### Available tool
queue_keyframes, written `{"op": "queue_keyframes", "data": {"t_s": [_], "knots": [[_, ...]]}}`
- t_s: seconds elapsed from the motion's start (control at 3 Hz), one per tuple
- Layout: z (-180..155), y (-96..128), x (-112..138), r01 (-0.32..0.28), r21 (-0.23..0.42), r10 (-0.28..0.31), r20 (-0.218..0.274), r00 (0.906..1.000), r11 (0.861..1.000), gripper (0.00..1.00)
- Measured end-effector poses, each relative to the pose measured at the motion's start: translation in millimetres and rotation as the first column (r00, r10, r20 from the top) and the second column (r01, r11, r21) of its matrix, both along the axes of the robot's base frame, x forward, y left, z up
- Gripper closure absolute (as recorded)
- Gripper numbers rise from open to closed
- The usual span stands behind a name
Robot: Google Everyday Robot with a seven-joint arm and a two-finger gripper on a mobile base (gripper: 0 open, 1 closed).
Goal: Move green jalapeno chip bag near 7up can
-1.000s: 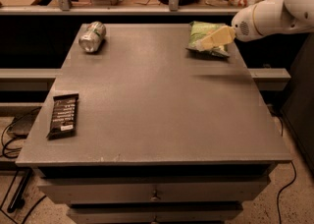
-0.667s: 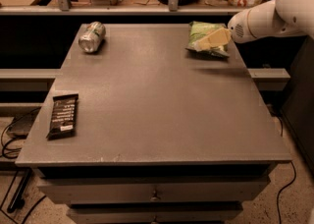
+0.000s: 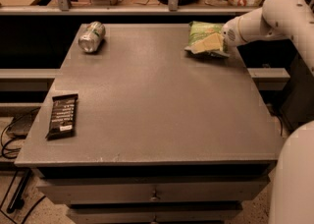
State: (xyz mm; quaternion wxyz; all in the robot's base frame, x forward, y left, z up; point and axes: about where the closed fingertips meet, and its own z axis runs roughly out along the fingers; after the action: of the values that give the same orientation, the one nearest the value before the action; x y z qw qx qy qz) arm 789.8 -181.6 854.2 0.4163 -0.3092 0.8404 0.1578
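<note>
1. The green jalapeno chip bag lies at the far right corner of the table.
2. The gripper rests on the bag. I cannot tell if it is squeezing.
3. The white arm reaches in from the right, bent at the elbow.
4. The 7up can lies on its side at the far left, well apart.

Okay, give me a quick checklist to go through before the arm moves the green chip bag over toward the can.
1. Gripper at the crinkly green chip bag, far right corner: ok.
2. Firm hold on the bag: cannot tell.
3. Silvery metal drink can in view, lying on its side, far left: ok.
4. Grey table top between bag and can free of obstacles: ok.
5. Flat dark bar wrapper off that path, front left: ok.
</note>
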Motion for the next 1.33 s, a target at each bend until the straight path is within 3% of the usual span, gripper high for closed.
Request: {"op": "queue_keyframes", "data": {"t_s": [0.33, 0.67, 1.0, 1.33], "knots": [[1, 3, 7, -0.01, -0.009, 0.01, 0.008, 0.9999, 1.0, 0.39], [19, 16, 9, -0.041, -0.025, 0.042, 0.051, 0.9978, 0.999, 0.62], [53, 52, 5, -0.128, -0.035, 0.132, 0.116, 0.9845, 0.991, 0.86], [81, 109, -6, -0.266, -0.042, 0.269, 0.167, 0.9486, 0.963, 1.0]]}}
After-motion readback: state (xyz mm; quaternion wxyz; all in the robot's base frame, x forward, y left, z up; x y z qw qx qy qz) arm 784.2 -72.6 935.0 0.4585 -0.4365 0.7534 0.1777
